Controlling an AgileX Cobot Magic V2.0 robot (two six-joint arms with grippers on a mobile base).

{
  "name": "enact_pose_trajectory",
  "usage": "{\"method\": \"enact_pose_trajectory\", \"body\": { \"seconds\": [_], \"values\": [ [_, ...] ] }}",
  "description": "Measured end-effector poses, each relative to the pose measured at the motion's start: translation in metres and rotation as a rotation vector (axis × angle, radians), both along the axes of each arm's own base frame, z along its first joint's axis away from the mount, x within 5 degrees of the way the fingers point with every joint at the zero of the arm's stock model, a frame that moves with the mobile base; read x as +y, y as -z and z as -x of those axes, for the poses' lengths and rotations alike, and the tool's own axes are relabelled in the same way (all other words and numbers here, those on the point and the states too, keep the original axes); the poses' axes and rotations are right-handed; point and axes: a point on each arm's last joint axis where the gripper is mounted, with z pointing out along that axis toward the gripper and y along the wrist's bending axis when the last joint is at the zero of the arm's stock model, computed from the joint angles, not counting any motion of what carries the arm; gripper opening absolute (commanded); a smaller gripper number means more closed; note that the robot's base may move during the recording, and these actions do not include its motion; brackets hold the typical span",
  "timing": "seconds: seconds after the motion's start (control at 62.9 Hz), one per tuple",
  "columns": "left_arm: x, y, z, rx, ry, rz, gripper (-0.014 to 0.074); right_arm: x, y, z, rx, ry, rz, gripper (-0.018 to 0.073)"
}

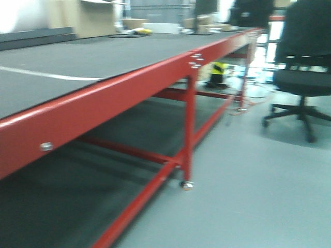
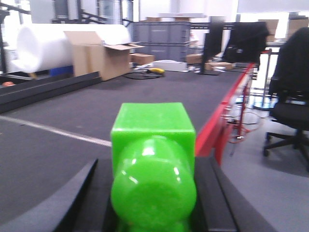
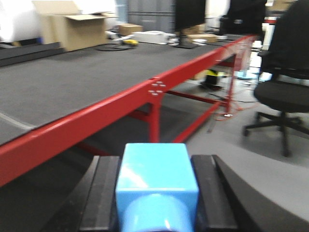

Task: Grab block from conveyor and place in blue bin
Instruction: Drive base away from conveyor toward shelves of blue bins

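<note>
The conveyor is a wide dark grey belt on a red frame; neither gripper shows in the front view. In the left wrist view my left gripper is shut on a bright green block, held above the conveyor near its red edge. The right wrist view has my right gripper shut on a light blue block, its black fingers pressed against both sides, off the conveyor and lower than its red rail. The blue bin is out of view.
A black office chair stands on the grey floor to the right. At the belt's far end are an open cardboard box, a white roll and grey crates. A yellow-black object sits under the frame.
</note>
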Motion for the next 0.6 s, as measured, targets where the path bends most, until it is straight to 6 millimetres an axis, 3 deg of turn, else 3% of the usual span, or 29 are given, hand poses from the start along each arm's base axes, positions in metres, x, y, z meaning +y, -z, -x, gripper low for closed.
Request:
{"method": "enact_pose_trajectory", "body": {
  "seconds": [0.604],
  "values": [
    [0.0, 0.0, 0.0, 0.0, 0.0, 0.0, -0.0111, 0.0, 0.0, 0.0, 0.0, 0.0, 0.0, -0.0162]
  ]
}}
